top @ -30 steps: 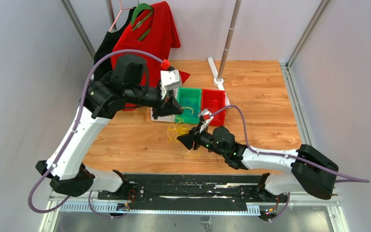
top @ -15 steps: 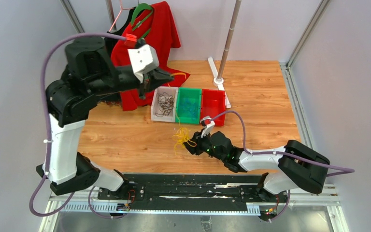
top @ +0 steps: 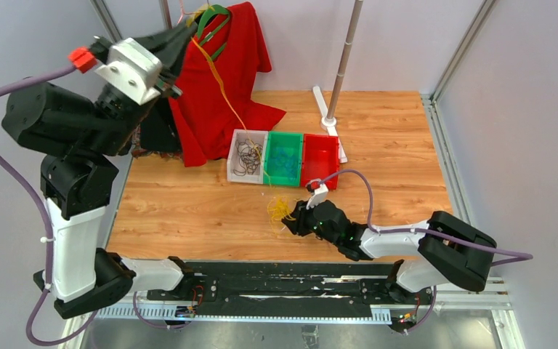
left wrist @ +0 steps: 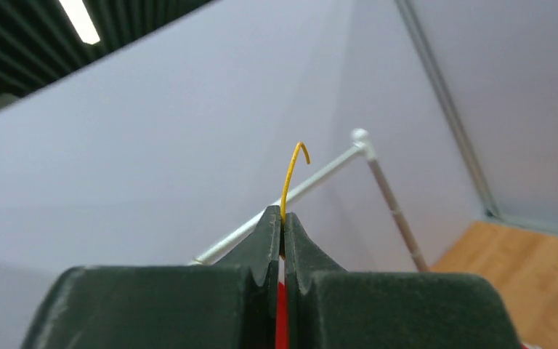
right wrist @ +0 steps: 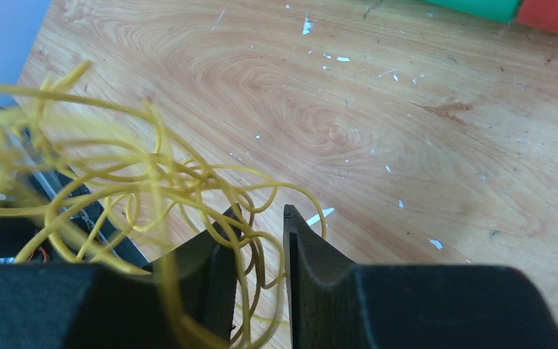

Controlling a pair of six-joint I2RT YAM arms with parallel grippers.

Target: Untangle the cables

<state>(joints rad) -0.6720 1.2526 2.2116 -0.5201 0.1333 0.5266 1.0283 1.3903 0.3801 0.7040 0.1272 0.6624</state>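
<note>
High at the back left, my left gripper (top: 187,29) (left wrist: 282,218) is shut on the end of one yellow cable (top: 221,83) (left wrist: 288,174). That strand runs taut down across the red cloth to a yellow tangle (top: 280,209) (right wrist: 138,182) on the table. My right gripper (top: 293,218) (right wrist: 261,218) sits low at the tangle's right side. Its jaws have narrowed on several yellow loops, with a slim gap left between them. Dark cables (top: 245,156) lie in the white bin (top: 232,138) and blue cables (top: 285,156) in the green bin (top: 285,135).
A red bin (top: 321,156) stands right of the green one. A red garment (top: 218,80) on a green hanger (top: 214,14) drapes at the back left, under the taut strand. A pole (top: 343,58) on a white base (top: 327,109) rises behind the bins.
The left arm swung up and back to the left, drawing the yellow strand out long and taut. The right gripper narrowed its jaws on the tangle and shifted slightly.
</note>
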